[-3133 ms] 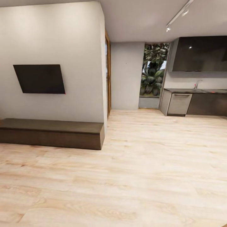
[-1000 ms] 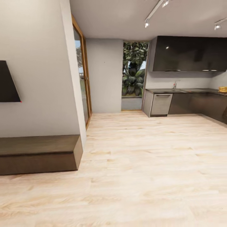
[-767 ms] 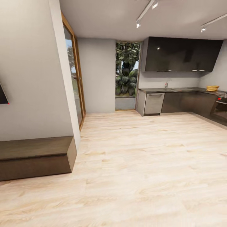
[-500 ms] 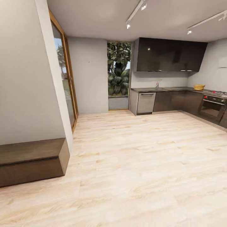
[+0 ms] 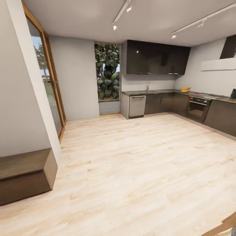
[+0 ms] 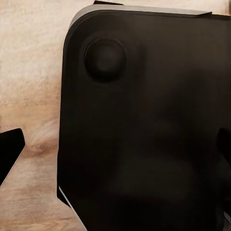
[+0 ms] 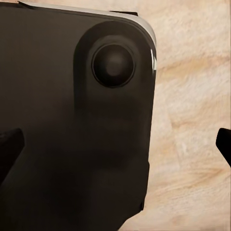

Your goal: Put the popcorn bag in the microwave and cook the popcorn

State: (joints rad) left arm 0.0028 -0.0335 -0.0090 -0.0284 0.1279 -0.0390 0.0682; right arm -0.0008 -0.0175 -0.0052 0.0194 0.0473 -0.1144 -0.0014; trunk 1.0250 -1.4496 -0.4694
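Note:
The kitchen (image 5: 170,85) lies across the room at the far right, with dark glossy cabinets. Its grey countertop (image 5: 160,92) runs along the back wall. On it, near the corner, sits a small bunch of yellow bananas. The microwave and the popcorn are out of view. My left gripper (image 6: 115,154) and right gripper (image 7: 115,149) hang open over my black base and the wood floor, nothing between their fingers.
Pale wood floor (image 5: 137,164) stretches from me to the kitchen. A low dark bench (image 5: 23,173) and a wall corner stand at the left. A steel oven (image 5: 197,108) sits under the hob, with a white hood (image 5: 218,64) above. A wooden edge (image 5: 223,226) shows at the bottom right.
The head camera has swung right while I rolled on. The wall screen has left the picture, the bench has slid left, and the kitchen with oven and hood has come into view.

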